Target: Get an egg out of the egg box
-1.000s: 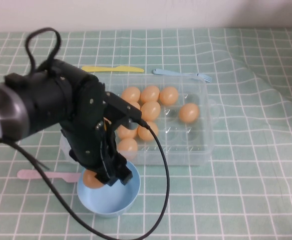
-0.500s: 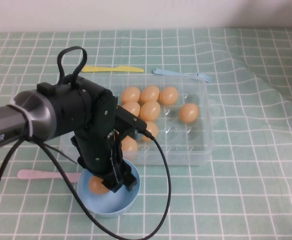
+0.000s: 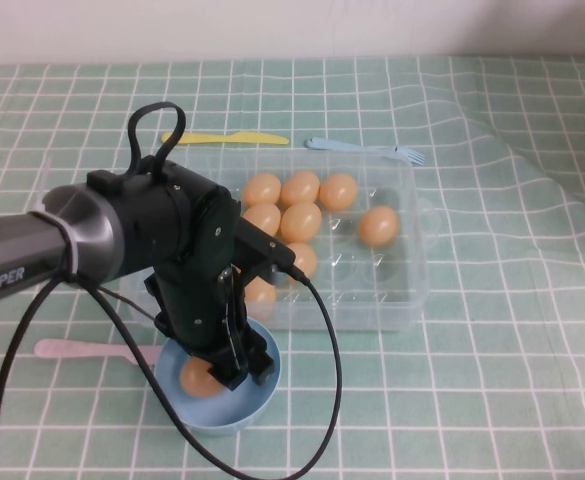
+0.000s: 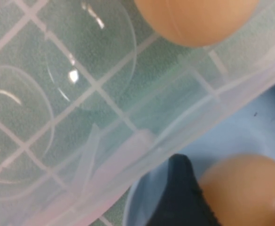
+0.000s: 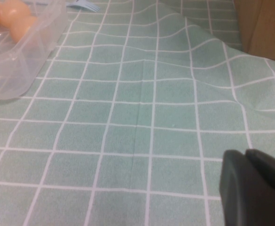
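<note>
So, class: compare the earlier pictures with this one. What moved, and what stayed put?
The left gripper sank with the egg into the light blue bowl, and its jaws opened wider. The egg box, its other eggs, the pink spoon, the yellow knife and the blue fork stayed. The right gripper hangs over bare cloth.

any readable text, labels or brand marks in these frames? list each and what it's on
"PiPER" on the left arm, white lettering on the grey forearm segment, in the high view.
Nothing else readable: the egg, the egg box, the blue bowl, the left gripper over the bowl and the right gripper over the tablecloth carry no print.
</note>
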{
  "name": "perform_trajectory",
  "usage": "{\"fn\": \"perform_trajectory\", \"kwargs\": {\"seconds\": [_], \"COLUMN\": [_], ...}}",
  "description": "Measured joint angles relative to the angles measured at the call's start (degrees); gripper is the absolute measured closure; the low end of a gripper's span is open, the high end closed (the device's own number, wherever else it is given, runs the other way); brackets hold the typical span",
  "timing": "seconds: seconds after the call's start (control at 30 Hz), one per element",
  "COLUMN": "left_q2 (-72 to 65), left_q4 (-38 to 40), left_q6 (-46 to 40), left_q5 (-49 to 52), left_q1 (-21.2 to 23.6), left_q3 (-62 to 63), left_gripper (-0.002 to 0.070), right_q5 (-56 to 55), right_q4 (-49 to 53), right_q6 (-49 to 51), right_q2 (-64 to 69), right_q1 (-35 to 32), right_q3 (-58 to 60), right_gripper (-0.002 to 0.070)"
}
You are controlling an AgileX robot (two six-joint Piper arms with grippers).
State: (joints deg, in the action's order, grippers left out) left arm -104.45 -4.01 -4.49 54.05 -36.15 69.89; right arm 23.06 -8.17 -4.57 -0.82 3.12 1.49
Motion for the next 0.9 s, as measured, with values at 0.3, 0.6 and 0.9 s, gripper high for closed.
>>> {"fn": "perform_trajectory", "kwargs": {"seconds": [0.3, 0.6, 0.9], "left_q2": [2.43, 16.42, 33.83], "left_q4": [0.14, 1.23, 1.23], "left_q6": [1.29, 2.56, 1.51], "left_q5": [2.17, 6.13, 5.51], "left_q1": [-0.29, -1.65, -1.68], "left_q3": [0.0, -0.12, -0.25], "left_gripper": [0.0166, 0.0295, 0.0664], "right_q5": [0.0, 0.0, 0.0], "right_q4": [0.0, 0.0, 0.0], "right_q6": [0.0, 0.0, 0.0], "right_q2": [0.0, 0.0, 0.0], "right_q1": [0.0, 0.0, 0.0], "right_q3": [0.0, 0.0, 0.0], "right_gripper": [0.0694, 0.0694, 0.0694]}}
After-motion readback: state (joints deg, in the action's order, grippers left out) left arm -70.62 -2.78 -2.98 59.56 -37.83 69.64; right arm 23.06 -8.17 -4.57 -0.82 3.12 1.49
